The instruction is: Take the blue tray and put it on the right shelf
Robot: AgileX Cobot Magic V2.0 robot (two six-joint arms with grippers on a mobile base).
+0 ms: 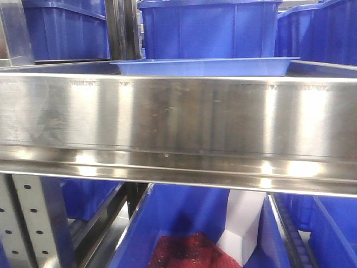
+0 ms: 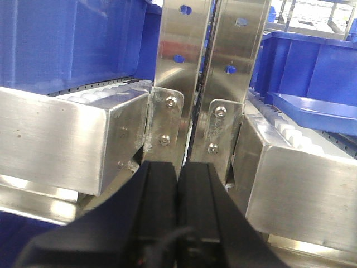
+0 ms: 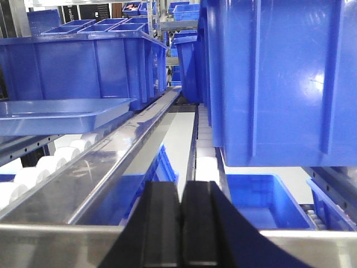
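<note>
The light-blue tray (image 1: 206, 67) lies flat on the right shelf (image 1: 178, 117), just behind its tall shiny steel front lip. In the left wrist view the blue tray (image 2: 318, 111) rests on white rollers to the right of the perforated uprights (image 2: 223, 67). My left gripper (image 2: 178, 167) is shut and empty, pointing at those uprights, apart from the tray. In the right wrist view the blue tray (image 3: 56, 114) sits at the left, and my right gripper (image 3: 180, 187) is shut on nothing, low over the steel lip (image 3: 56, 245).
Deep dark-blue bins (image 1: 209, 28) stand behind the tray, and a large one (image 3: 279, 78) hangs close on the right. Below the shelf, a blue bin (image 1: 184, 223) holds something red and a white object (image 1: 242, 223). A second steel shelf (image 2: 56, 139) lies left of the uprights.
</note>
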